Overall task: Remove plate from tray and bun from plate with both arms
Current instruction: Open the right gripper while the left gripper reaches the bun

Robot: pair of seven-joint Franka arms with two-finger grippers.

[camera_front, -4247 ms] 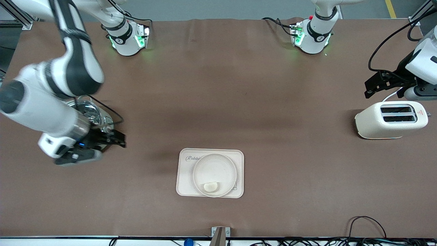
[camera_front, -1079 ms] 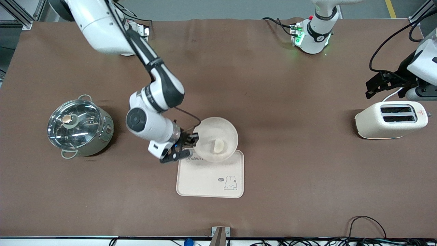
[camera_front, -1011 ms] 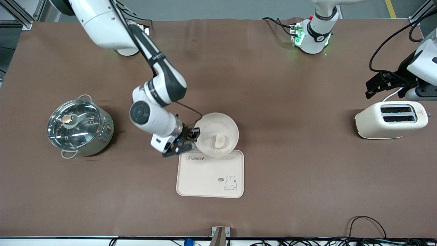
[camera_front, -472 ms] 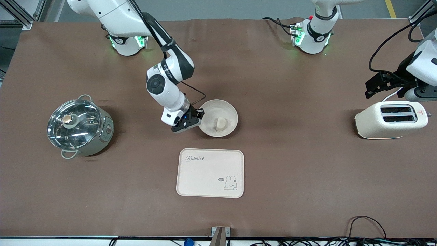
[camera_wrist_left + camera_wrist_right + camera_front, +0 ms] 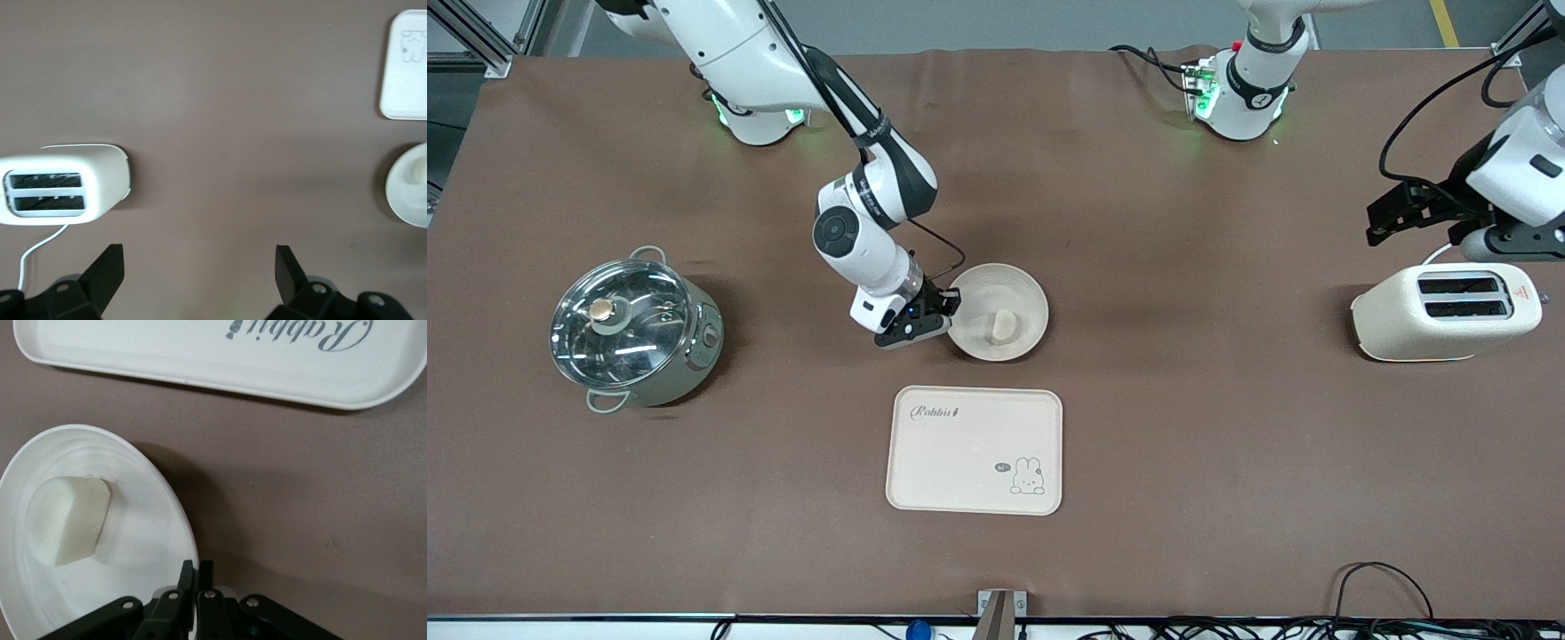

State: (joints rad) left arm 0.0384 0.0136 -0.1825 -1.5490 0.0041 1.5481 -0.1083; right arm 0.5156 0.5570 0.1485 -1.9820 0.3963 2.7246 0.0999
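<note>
One plate [image 5: 1016, 293], one bun [image 5: 1003, 325], one tray [image 5: 960, 462]

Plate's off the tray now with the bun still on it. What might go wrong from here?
1. The right tool is shut on the plate rim alone; in the right wrist view the plate looks tilted, so it may tip or jolt on release.
2. The bun lies loose on the plate and might roll off.
3. The left tool waits open over the table by the toaster; its long reach to the bun could clip the right arm.
</note>
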